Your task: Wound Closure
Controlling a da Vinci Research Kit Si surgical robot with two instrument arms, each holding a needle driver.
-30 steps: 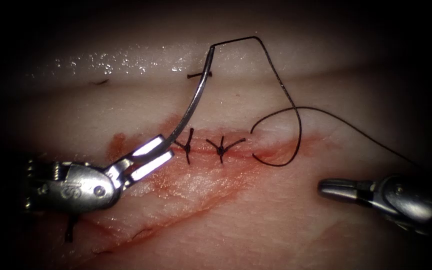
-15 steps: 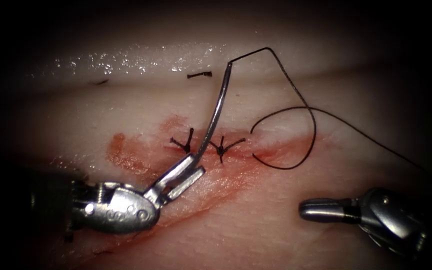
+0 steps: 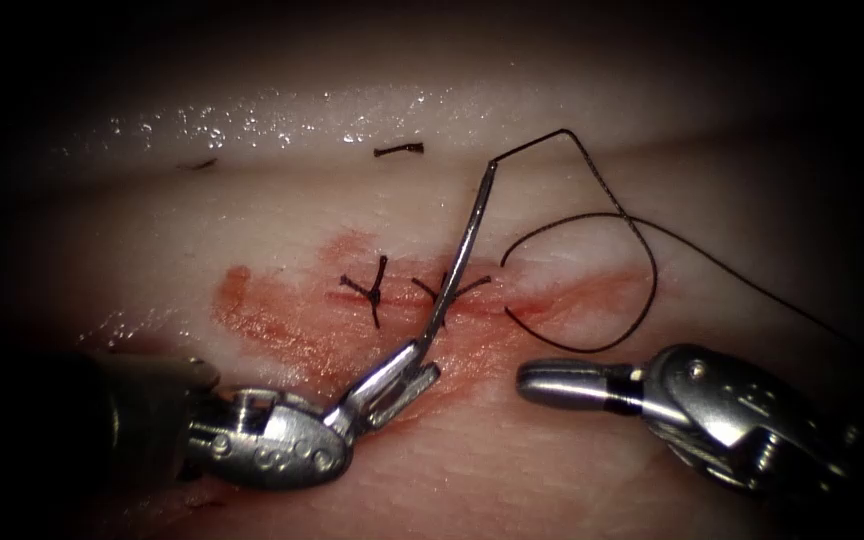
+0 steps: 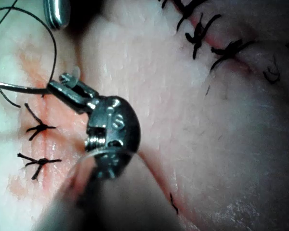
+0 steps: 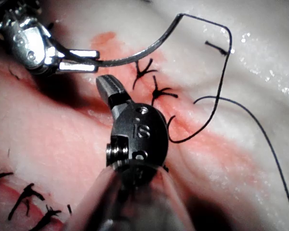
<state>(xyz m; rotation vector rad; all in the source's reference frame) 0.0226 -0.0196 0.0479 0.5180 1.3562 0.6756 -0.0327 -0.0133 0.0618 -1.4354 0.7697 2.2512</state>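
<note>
My left tool (image 3: 422, 362) holds the curved needle (image 3: 460, 250) close to its pointed end, jaws shut on it. The needle rises free of the tissue (image 3: 572, 480), crossing over the right one of two knotted stitches (image 3: 442, 295). Black thread (image 3: 642, 260) leaves the needle's back end, loops down and meets the cut (image 3: 542, 305) just right of the stitches. A second strand runs off to the right. My right tool (image 3: 530, 380) lies below that loop, jaws shut and holding nothing. The right wrist view has its jaws (image 5: 107, 87) under the needle (image 5: 144, 50); the left wrist view has the left jaws (image 4: 62, 87).
Red fluid (image 3: 262, 310) stains the tissue around the cut. A short cut end of thread (image 3: 399, 150) lies on the tissue above the stitches. An older row of stitches (image 4: 200, 33) closes another cut nearby.
My left tool carried the needle rightward and downward, from the left stitch to over the right stitch. My right tool moved left, closer to the left tool. The thread loop shifted right.
</note>
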